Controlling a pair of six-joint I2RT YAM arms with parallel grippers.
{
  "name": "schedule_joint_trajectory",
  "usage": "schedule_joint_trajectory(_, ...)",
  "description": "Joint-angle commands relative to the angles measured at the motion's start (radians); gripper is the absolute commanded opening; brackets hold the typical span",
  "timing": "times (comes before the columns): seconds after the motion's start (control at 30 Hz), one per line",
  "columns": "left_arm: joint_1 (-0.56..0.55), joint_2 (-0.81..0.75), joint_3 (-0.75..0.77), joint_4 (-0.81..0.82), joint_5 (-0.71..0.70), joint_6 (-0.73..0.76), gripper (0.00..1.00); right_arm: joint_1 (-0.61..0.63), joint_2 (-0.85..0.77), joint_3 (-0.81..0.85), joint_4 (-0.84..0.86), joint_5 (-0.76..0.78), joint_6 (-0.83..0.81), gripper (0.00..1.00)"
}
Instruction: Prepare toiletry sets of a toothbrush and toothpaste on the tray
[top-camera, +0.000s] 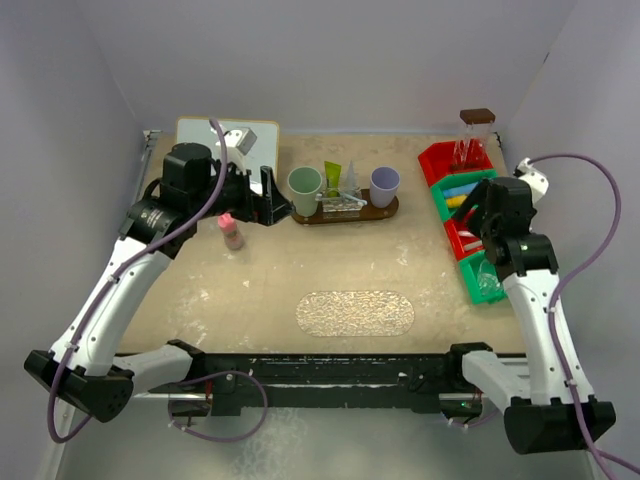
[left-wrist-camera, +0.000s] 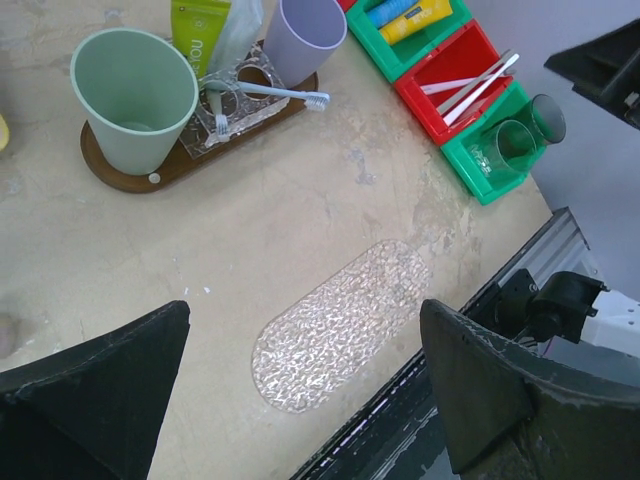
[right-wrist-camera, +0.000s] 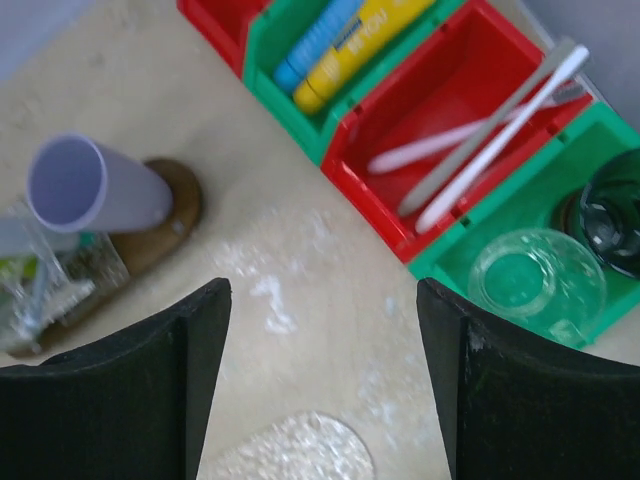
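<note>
A brown oval tray (top-camera: 385, 210) holds a green cup (top-camera: 305, 184), a lilac cup (top-camera: 384, 181), a clear rack (left-wrist-camera: 235, 105) and a green toothpaste tube (top-camera: 332, 177). A pale toothbrush (left-wrist-camera: 275, 92) lies across the rack. More toothbrushes (right-wrist-camera: 490, 150) lie in a red bin (right-wrist-camera: 400, 115). Blue and yellow toothpaste tubes (right-wrist-camera: 350, 45) fill the green bin beside it. My left gripper (top-camera: 272, 200) hovers open just left of the green cup, holding nothing. My right gripper (right-wrist-camera: 322, 290) stands open over the bins, also holding nothing.
A pink-capped little bottle (top-camera: 232, 231) stands left of the tray. A glittery oval mat (top-camera: 355, 313) lies near the front. The row of bins (top-camera: 462, 200) runs along the right edge; the nearest green bin (right-wrist-camera: 590, 130) holds glass cups (right-wrist-camera: 535, 280). A white board (top-camera: 250, 138) lies at back left.
</note>
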Motion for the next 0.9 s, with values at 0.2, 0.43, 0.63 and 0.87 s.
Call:
schedule_joint_trajectory(0.2, 0.001, -0.007, 0.067, -0.039, -0.091, 0.079, 0.93, -0.041, 0.33, -0.006, 0.723, 0.11, 0.078, 0.8)
schedule_joint_trajectory(0.43, 0.003, 0.049, 0.081, -0.036, -0.167, 0.14, 0.93, -0.136, 0.56, 0.053, 0.951, -0.066, -0.033, 0.73)
schedule_joint_trajectory(0.63, 0.013, 0.118, 0.085, 0.008, -0.183, 0.183, 0.93, -0.191, 0.797, 0.189, 1.064, -0.132, -0.067, 0.67)
schedule_joint_trajectory(0.87, 0.037, 0.207, 0.112, 0.063, -0.199, 0.232, 0.93, -0.223, 1.027, 0.378, 1.136, -0.184, -0.137, 0.64)
